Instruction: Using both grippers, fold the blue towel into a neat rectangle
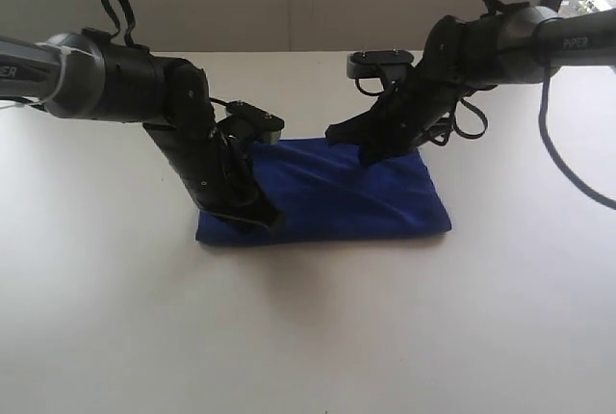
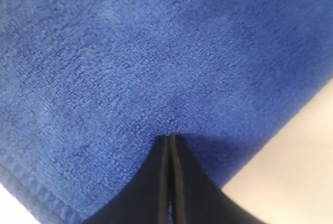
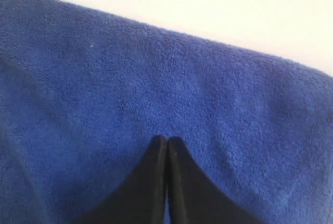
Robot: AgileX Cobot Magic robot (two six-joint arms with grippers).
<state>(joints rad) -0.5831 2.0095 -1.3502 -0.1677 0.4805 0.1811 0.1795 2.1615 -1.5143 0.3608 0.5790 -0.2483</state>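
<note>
The blue towel [image 1: 351, 200] lies on the white table as a folded, wrinkled rectangle. My left gripper [image 1: 269, 219] is shut, its tips down on the towel's front left corner. In the left wrist view its closed fingertips [image 2: 168, 138] rest on the fuzzy blue cloth [image 2: 130, 52], with a stitched hem close by. My right gripper [image 1: 372, 156] is shut too, with its tips on the towel's far edge near the middle. The right wrist view shows its closed tips [image 3: 167, 139] against the cloth [image 3: 156, 78], just inside a folded edge. Nothing is pinched between either pair of fingers.
The white table [image 1: 308, 337] spreads around the towel on all sides. A pale wall runs along the back. Black cables loop off both arms above the table, and one [image 1: 568, 168] hangs at the right.
</note>
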